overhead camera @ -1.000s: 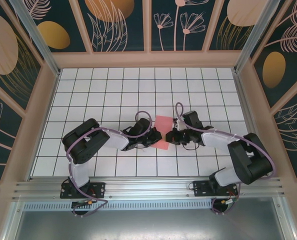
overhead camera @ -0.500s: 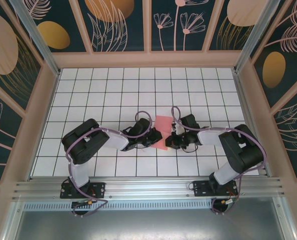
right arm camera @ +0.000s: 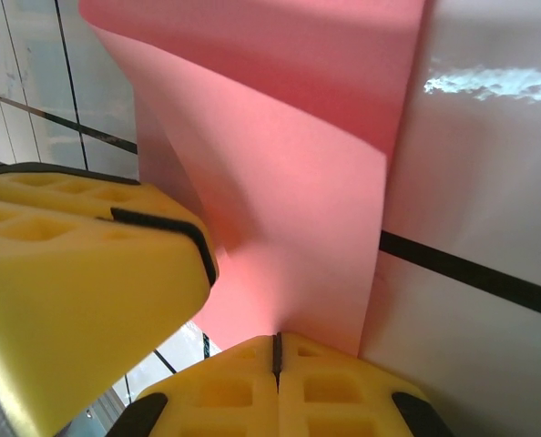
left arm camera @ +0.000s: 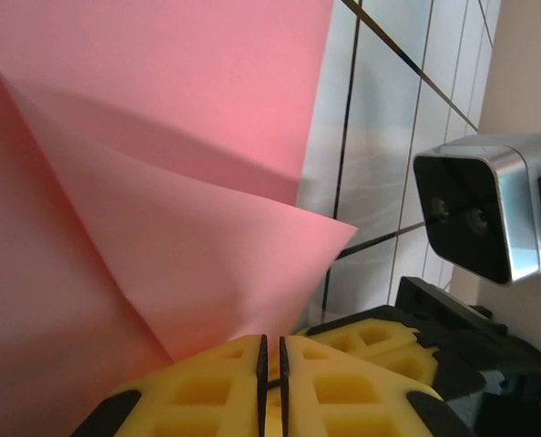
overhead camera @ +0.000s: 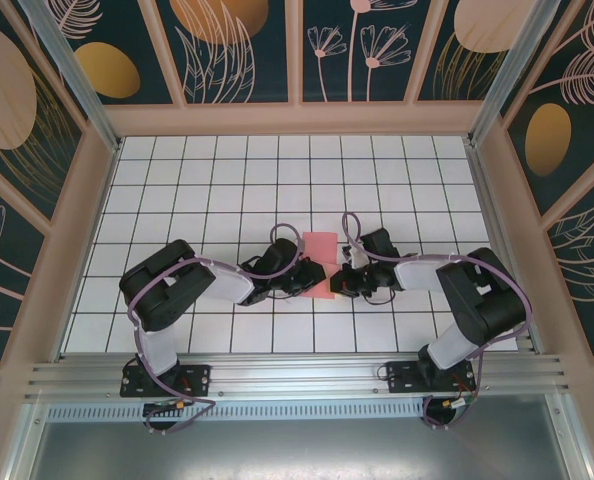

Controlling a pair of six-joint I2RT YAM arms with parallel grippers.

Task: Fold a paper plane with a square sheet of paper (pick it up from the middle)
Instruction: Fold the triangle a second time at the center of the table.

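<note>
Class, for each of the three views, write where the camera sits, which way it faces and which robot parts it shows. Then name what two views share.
Top external: above and behind the bases, looking down at the table; both arms, left gripper and right gripper meeting at the pink paper.
Left wrist: on that wrist, facing along its nearly closed yellow fingers into the paper.
Right wrist: likewise, its yellow fingers pinching the paper.
Shared: both wrist views show the folded paper close up.
</note>
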